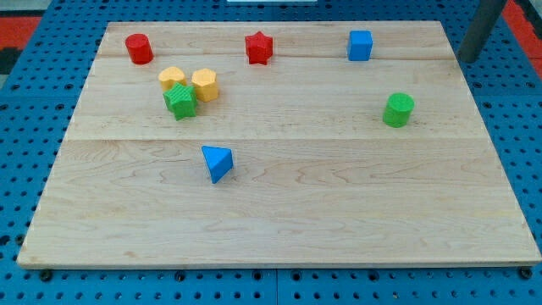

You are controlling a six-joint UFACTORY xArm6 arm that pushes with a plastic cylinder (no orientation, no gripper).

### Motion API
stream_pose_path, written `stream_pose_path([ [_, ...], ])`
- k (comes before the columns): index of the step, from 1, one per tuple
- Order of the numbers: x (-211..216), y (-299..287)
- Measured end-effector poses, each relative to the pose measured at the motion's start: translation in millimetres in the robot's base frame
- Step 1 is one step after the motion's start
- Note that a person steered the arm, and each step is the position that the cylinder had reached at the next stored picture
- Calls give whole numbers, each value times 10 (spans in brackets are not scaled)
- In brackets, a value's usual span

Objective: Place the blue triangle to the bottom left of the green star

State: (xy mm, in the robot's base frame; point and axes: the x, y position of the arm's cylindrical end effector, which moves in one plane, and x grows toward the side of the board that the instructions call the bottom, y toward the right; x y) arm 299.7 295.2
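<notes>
While no writing or label can be read anywhere, the blue triangle block [218,162] is seen lying on the pale wooden surface [339,203], apart from and toward the view's bottom right of the green star block [179,101]. The dark rod tool [481,30] stands at the view's top right, its tip [467,59] just off the surface's edge, touching nothing and well apart from all blocks.

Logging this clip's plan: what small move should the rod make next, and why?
Probably bring my tip from the view's top right edge down to the right of the blue triangle. The triangle lies below and right of the green star, so it needs a leftward push.
</notes>
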Motion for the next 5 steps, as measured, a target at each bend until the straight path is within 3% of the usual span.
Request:
stream_pose_path([
  [1,271,-165],
  [2,181,-724],
  [3,649,-1654],
  [4,1361,-2106],
  [5,1775,-2825],
])
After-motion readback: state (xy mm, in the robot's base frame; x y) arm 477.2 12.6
